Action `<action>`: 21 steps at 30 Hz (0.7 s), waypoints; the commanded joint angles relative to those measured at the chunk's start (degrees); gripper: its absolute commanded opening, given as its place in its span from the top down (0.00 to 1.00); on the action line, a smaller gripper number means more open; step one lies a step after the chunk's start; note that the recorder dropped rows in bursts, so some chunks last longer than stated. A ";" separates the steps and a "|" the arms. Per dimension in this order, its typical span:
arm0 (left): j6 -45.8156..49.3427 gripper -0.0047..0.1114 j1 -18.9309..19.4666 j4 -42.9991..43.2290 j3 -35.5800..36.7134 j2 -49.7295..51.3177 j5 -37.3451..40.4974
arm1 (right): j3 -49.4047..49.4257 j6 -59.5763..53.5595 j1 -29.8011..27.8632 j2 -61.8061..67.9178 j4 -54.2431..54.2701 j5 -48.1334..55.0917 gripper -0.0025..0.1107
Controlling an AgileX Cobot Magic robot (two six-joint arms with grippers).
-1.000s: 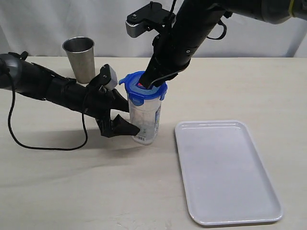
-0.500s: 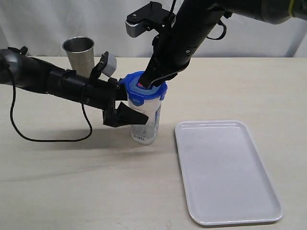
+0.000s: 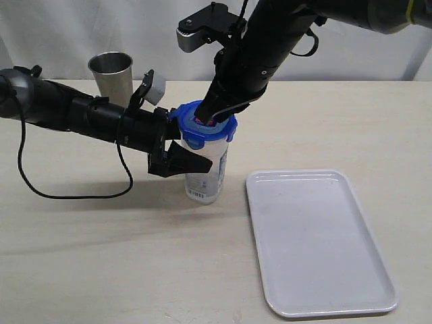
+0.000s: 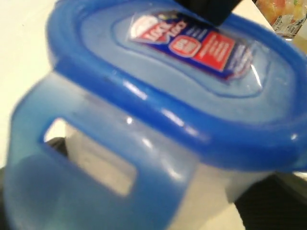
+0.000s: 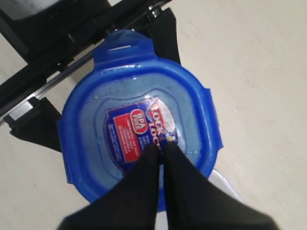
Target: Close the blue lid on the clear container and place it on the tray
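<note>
**Container** (image 3: 206, 172): one, upright on table (image 3: 81, 256).
**Lid** (image 3: 202, 131): one, seated on container's mouth; at least one flap stuck outward, not folded down.
**Tray** (image 3: 317, 239): one, flat on table just beside container, on right arm's side.
**Cup** (image 3: 113, 82): one, steel, beyond container on left arm's side.
**Grippers:** two.
- Right gripper (image 5: 160, 148): fingers pressed together, tips down on lid's sticker (image 5: 139, 132), holding nothing.
- Left gripper (image 3: 185, 152): jaws spread wide, straddling container just under lid. Near finger lay across container's front, contact not discernible; far finger was hidden behind container.

**Obscured:** left wrist view was blurred, with lid cut off at edges. Container's label print was illegible.
</note>
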 commanded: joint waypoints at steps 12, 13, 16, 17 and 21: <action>1.78 0.26 -0.26 1.22 -0.26 1.67 -1.47 | -4.35 12.79 -2.47 -0.34 -9.93 -2.40 0.94; 1.78 0.26 -0.26 1.22 -0.26 1.67 -1.47 | -3.94 14.09 -3.51 -0.34 -9.63 -2.52 0.94; 1.67 0.26 0.11 1.24 -0.26 1.67 -1.03 | -1.39 14.27 -5.48 -0.34 -5.35 -3.63 0.94; 1.67 0.26 0.11 1.24 -0.26 1.67 -0.75 | -0.09 13.67 -5.92 -0.34 -3.77 -4.38 0.94; 1.52 0.26 0.11 1.46 -0.26 1.67 0.12 | 4.26 11.62 -5.93 -0.34 -0.37 -7.09 0.94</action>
